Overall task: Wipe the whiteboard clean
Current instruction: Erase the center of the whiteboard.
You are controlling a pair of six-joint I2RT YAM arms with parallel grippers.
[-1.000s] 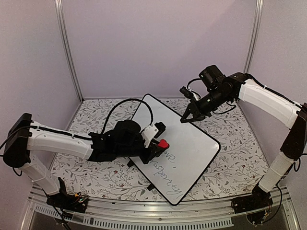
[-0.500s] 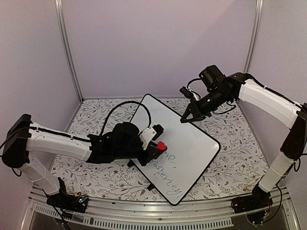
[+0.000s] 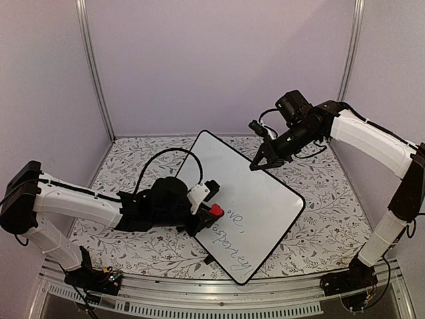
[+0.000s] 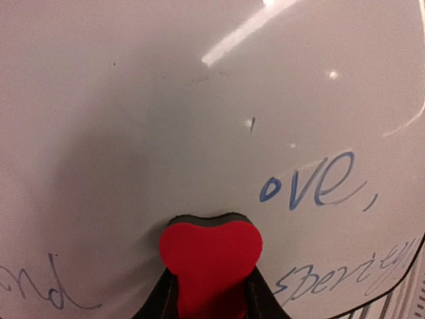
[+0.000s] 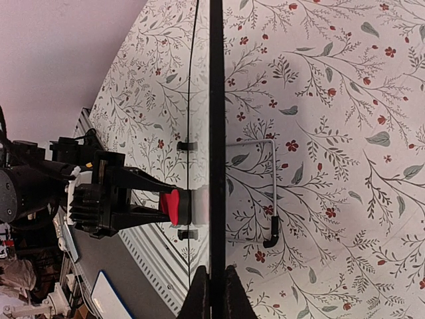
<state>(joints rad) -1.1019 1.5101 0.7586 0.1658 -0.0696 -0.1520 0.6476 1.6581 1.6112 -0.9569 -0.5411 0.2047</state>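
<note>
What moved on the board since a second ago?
The left gripper slid the red eraser it holds across the whiteboard, toward the near left edge, uncovering the "o" of "ove". The right gripper stayed shut on the whiteboard's far edge, and the whiteboard did not shift.

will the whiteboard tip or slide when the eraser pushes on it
Probably stiff: seen edge-on from the right wrist, the whiteboard is a straight thin line under the red eraser. Likely tippy alone, since only a thin wire stand props it; the right gripper pinching its edge should steady it.
</note>
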